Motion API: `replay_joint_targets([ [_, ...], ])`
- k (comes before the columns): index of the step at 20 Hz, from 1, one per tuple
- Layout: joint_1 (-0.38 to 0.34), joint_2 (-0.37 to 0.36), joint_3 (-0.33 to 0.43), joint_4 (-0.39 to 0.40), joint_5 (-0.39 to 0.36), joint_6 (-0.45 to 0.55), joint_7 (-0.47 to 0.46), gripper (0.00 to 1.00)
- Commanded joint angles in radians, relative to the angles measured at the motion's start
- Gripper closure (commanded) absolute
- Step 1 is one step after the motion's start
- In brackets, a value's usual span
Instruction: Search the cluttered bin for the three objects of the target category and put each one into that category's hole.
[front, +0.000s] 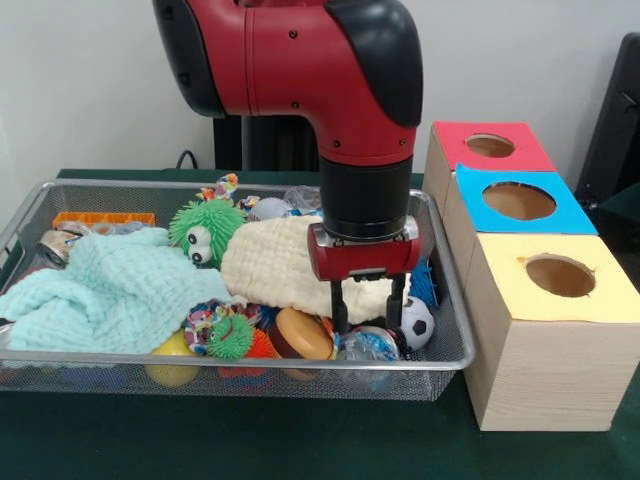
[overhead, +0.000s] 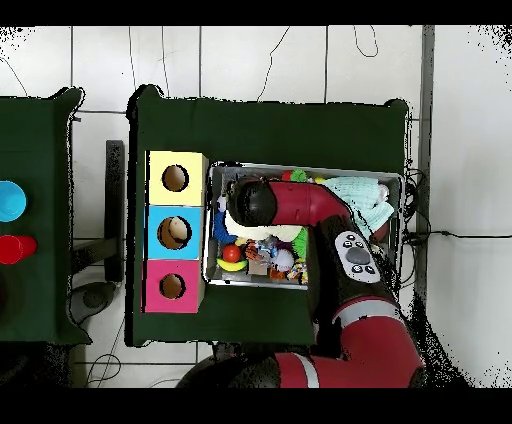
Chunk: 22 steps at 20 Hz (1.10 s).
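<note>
The wire mesh bin (front: 230, 357) is full of clutter; in the overhead view (overhead: 310, 170) my arm covers most of it. My gripper (front: 368, 312) points down into the bin's front right part, fingers spread and empty. Directly under it lies a crumpled see-through bottle (front: 370, 345) with bluish bits, between a toy burger and a small soccer ball. A second see-through bottle (front: 303, 197) shows at the bin's back, behind the arm. I see no third bottle. The blue-panelled hole (front: 518, 201) is the middle of three boxes beside the bin, also in the overhead view (overhead: 174, 232).
A mint blanket (front: 110, 290), a cream knit cloth (front: 275, 262), a green fuzzy toy (front: 205, 228), a soccer ball (front: 417, 322), a toy burger (front: 300, 335) and a silver can (front: 55, 246) fill the bin. The red hole (front: 490, 146) and the yellow hole (front: 560, 275) flank the blue one.
</note>
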Motion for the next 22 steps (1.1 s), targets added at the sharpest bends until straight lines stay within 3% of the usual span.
replay_joint_targets([
  [1, -0.027, 0.038, 0.084, 0.053, 0.029, -0.072, 0.129, 0.0],
  [13, -0.044, 0.057, 0.096, 0.052, 0.009, -0.196, 0.136, 0.0],
  [17, -0.033, 0.066, 0.071, 0.043, 0.003, -0.199, 0.134, 0.0],
  [22, 0.005, 0.121, -0.012, 0.017, -0.021, -0.194, 0.133, 0.0],
])
